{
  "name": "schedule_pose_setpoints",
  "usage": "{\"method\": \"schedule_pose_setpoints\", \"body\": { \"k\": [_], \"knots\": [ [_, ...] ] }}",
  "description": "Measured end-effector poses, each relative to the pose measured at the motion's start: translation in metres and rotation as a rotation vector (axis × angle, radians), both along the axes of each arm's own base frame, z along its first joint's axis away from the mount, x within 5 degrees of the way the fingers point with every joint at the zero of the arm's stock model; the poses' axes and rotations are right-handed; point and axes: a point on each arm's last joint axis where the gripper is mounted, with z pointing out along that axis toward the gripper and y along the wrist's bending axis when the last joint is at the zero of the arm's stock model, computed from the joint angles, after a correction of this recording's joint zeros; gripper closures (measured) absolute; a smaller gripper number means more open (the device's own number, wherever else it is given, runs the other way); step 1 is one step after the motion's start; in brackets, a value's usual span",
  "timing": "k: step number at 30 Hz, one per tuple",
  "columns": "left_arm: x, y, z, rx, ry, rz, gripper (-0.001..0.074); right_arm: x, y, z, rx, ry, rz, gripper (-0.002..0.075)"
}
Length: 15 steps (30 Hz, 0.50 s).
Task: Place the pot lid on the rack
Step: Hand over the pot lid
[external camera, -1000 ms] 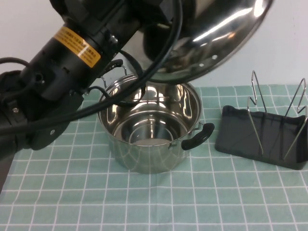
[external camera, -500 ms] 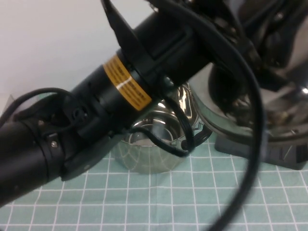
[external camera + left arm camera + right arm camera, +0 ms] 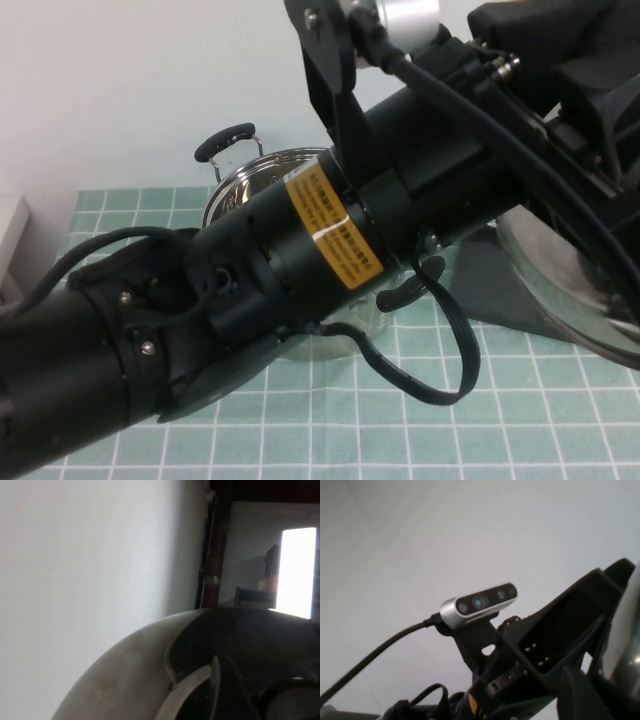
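1. At about 10 o'clock in the high view stands the open steel pot (image 3: 262, 178), one black handle showing behind it. It rests on the green checked mat (image 3: 300, 430).
2. The left arm (image 3: 330, 240) crosses the picture from 8 o'clock to 2 o'clock and hides much of the table. The left gripper (image 3: 575, 120) sits at its far end, near 2 o'clock. It is clamped on the lid.
3. At about 4 o'clock, only a dark wedge of the rack (image 3: 480, 290) shows below the arm. Its wire loops are hidden.
4. The pot lid (image 3: 560, 290) hangs at 3 to 4 o'clock, tilted steeply, over or just beside the rack. Only its bright polished rim and part of the dome show, and the knob is out of sight.
5. My judgement is that the lid is being passed from the left gripper to the right one and the placing step is still to come. The next move calls for the left gripper to let go and the right gripper to take the lid away.
6. The right gripper shows at the lower right of its own wrist view, at the lid. Its wrist camera looks across at the left arm.
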Motion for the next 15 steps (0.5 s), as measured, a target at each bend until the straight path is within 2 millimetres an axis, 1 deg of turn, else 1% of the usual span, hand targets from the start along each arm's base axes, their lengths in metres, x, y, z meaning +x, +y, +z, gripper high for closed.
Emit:
{"method": "schedule_pose_setpoints", "body": {
  "k": [1, 8, 10, 11, 12, 13, 15],
  "knots": [
    [-0.001, 0.0, 0.0, -0.001, 0.003, -0.003, 0.0421, 0.0, 0.0, 0.0, 0.004, -0.001, 0.006, 0.059],
    [0.0, -0.003, -0.003, -0.002, 0.045, -0.028, 0.0421, -0.001, 0.0, 0.001, -0.036, -0.058, -0.011, 0.059],
    [0.001, -0.004, -0.004, 0.006, 0.078, -0.036, 0.04, -0.001, 0.0, 0.001, -0.049, -0.071, -0.016, 0.0602],
    [0.002, -0.004, -0.006, 0.019, 0.092, -0.036, 0.0367, 0.0, 0.0, 0.001, -0.062, -0.08, -0.026, 0.064],
    [0.002, -0.005, -0.007, 0.036, 0.11, -0.033, 0.0321, 0.0, 0.0, 0.0, -0.073, -0.091, -0.038, 0.0662],
    [0.003, -0.006, -0.01, 0.058, 0.116, -0.031, 0.0279, 0.001, -0.001, 0.001, -0.077, -0.096, -0.051, 0.0677],
    [0.004, -0.008, -0.014, 0.096, 0.143, -0.023, 0.0184, 0.004, -0.004, 0.0, -0.089, -0.097, -0.098, 0.0685]
  ]
}}
